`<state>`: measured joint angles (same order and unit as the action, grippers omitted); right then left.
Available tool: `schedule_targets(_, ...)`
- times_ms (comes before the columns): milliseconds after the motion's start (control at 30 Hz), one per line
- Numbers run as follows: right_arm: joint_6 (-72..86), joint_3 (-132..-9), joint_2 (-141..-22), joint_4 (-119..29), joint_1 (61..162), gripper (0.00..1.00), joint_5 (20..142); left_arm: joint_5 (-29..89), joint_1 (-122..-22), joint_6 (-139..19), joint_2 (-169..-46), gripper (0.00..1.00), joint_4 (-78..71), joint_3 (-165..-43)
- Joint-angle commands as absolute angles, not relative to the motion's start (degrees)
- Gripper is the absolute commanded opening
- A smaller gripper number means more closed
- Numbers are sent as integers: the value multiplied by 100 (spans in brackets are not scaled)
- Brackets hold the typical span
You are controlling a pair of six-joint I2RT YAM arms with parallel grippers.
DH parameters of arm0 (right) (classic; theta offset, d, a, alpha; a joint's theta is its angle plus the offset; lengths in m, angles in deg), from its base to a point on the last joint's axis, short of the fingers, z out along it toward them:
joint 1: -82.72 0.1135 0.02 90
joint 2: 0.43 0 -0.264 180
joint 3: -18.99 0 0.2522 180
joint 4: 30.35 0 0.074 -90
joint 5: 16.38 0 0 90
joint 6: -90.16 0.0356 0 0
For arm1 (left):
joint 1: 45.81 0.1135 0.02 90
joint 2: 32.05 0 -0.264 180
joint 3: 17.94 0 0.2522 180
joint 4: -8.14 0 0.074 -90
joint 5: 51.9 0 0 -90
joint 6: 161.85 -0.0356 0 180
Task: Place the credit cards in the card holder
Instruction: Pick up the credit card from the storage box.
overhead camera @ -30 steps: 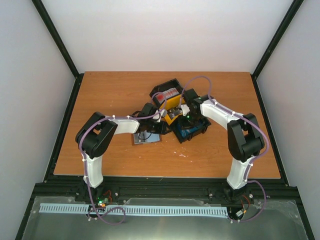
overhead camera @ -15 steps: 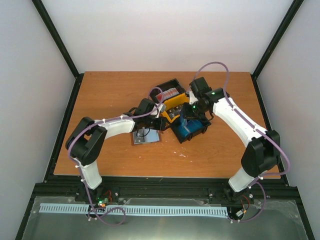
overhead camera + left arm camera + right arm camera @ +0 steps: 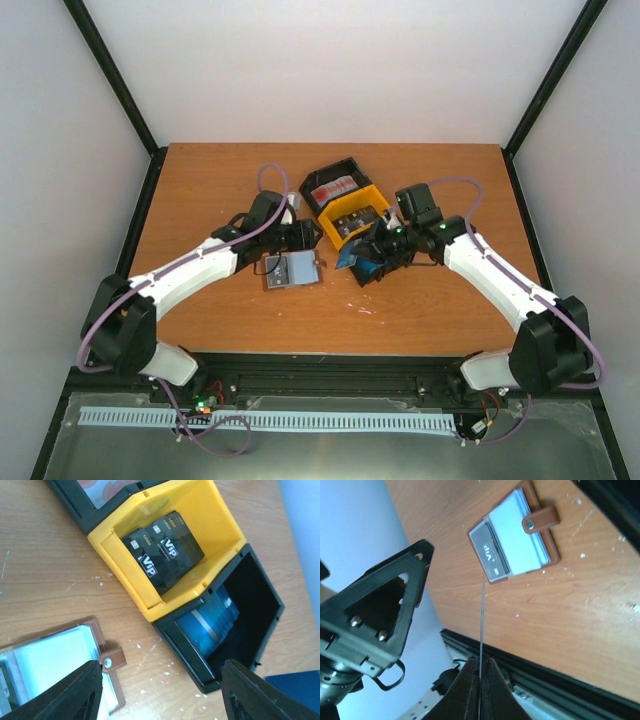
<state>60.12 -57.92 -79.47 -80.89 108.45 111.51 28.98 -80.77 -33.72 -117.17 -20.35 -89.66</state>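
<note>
Two grippers hung over surface [image 3: 450,310]. Left gripper [image 3: 160,665] stood open, empty, above holder [image 3: 112,657] and yellow bin [image 3: 220,520] of black cards [image 3: 162,555]. Right gripper [image 3: 480,662] clamped one card [image 3: 482,620], seen edge-on, near holder. Holder lay open, flat on surface near black bin [image 3: 270,605], one black card [image 3: 490,555] inside.
</note>
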Motion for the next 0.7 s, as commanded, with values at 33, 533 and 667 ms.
schedule_targets(33, 7245, -5300, -7556, -7016, 10827, 3, 11719, 2011, -7794, -2671, -11030, 70, -2270, -8734)
schedule_targets(533, 6605, -4812, -7066, -4459, 11147, 3, 12587, -1726, -7262, -657, -9976, 85, -111, -7715)
schedule_targets(667, 6492, -4820, -6979, -4044, 11215, 3, 12908, -2054, -7262, -230, -9911, 76, 683, -7503)
